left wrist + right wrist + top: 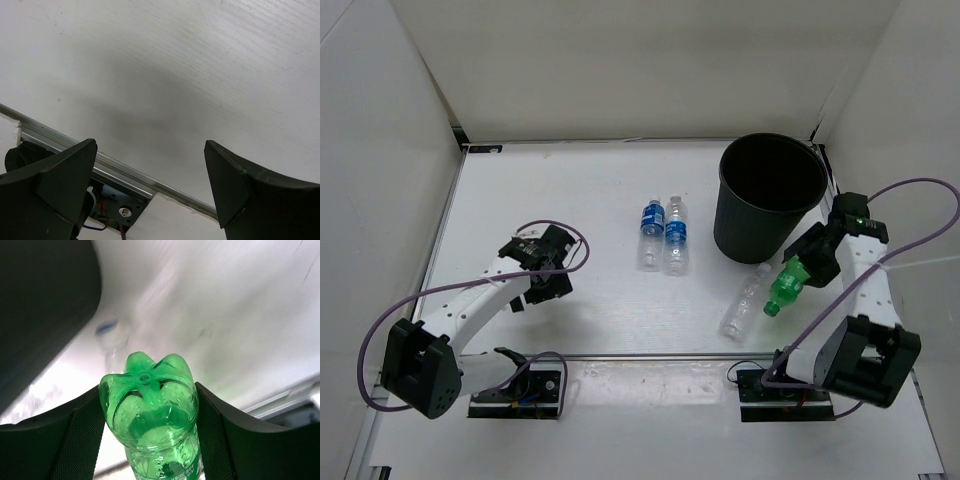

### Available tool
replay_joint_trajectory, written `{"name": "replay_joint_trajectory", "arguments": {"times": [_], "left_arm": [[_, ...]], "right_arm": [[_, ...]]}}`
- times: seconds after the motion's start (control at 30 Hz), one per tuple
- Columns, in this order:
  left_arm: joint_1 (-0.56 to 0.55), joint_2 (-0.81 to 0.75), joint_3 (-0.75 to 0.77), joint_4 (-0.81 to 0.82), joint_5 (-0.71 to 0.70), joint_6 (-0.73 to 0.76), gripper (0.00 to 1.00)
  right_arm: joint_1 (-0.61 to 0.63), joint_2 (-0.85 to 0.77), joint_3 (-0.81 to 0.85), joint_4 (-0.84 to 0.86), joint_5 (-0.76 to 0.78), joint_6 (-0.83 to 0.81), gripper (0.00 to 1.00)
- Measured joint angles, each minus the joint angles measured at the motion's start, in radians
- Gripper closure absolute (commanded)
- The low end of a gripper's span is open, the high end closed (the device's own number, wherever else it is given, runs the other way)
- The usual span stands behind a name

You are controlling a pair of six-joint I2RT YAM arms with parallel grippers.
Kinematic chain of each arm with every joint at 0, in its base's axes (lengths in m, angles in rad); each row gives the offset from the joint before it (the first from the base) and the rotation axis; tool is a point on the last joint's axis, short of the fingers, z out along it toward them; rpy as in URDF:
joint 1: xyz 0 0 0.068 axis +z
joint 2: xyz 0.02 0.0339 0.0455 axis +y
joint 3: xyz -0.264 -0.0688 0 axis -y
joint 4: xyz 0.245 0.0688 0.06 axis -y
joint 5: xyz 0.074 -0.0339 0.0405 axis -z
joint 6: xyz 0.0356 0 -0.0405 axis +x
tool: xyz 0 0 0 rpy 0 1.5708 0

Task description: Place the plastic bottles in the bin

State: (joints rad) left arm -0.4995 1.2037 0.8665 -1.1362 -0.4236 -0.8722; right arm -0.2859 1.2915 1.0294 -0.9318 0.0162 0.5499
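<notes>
The right claw (148, 412) is clamped on the green bottle (785, 286), one finger on each side of its body, just off the bin's (752, 236) near right side. The clear bottle (745, 301) lies on the table (570, 190) just near of the bin. Two labelled bottles (664, 235) lie side by side left of the bin. The left claw (150, 185) gapes wide over bare table, well left of the bin.

Neck of green bottle (147, 410) cut off; table (240, 315) behind blurred.
</notes>
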Motion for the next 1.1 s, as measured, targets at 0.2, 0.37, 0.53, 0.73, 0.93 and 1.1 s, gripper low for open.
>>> {"name": "replay_joint_trajectory", "arguments": {"times": [0.2,0.37,0.53,0.73,0.93,1.1], "left_arm": [[0.000,0.032,0.002,0.010,0.000,-0.001,0.00],[0.000,0.060,0.019,0.019,0.001,0.000,0.00],[0.000,0.072,0.021,0.023,0.002,0.000,0.00],[0.000,0.093,0.056,0.017,0.002,0.001,0.00],[0.000,0.105,0.098,0.003,-0.004,-0.001,0.00],[0.000,0.105,0.098,-0.010,-0.005,-0.005,0.00]], "right_arm": [[0.080,-0.165,0.015,-0.132,-0.050,0.068,1.00],[0.081,-0.217,0.328,-0.144,-0.139,0.074,0.98],[0.084,-0.108,0.735,-0.002,-0.192,0.061,0.89],[0.090,0.214,1.043,0.090,-0.249,0.041,0.50],[0.092,0.367,1.001,0.058,-0.276,0.043,0.00],[0.094,0.234,0.943,0.039,-0.238,0.034,0.00]]}}
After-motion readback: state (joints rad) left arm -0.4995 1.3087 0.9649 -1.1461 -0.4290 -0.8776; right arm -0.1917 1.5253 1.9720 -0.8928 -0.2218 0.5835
